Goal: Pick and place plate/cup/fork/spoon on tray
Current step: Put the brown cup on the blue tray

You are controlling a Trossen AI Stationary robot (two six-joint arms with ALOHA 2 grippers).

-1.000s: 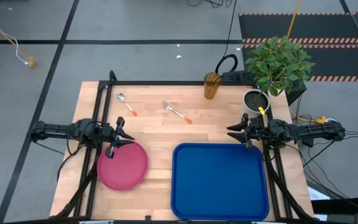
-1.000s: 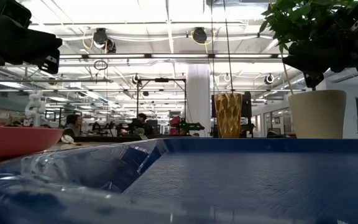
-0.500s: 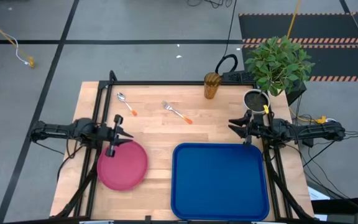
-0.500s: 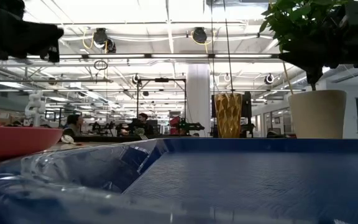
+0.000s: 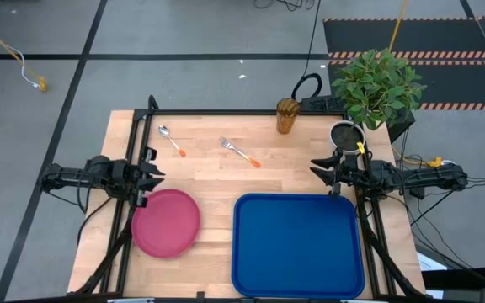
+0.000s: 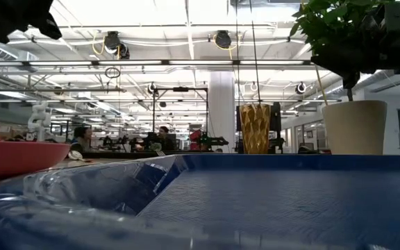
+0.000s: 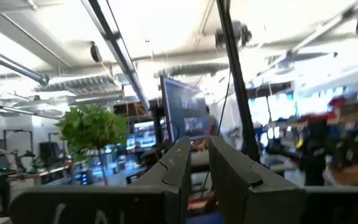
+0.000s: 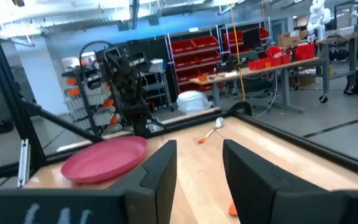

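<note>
Big blue tray (image 5: 298,246) sits bare at the near right of the table, nothing loaded on it yet, so by my reading the whole job lies ahead. The pink-red plate (image 5: 166,222) lies flat on the wood just to the tray's left, near the table's left edge. Over at the far edge stands the amber cup (image 5: 287,115), upright, beside the potted plant (image 5: 377,87). Between them, the fork (image 5: 240,152) lies mid-table on a diagonal, tines toward the far left, orange handle toward the tray; the spoon (image 5: 171,140) lies farther left on a similar slant. Now the key relation: the left gripper (image 5: 149,175) hovers just beyond the plate's far-left rim, fingers close together with a slim gap and holding nothing, so the plate is plainly the left arm's nearest target, lying toward the near side from its tips. The right gripper (image 5: 320,172) waits at the tray's far right corner, fingers parted, empty.
</note>
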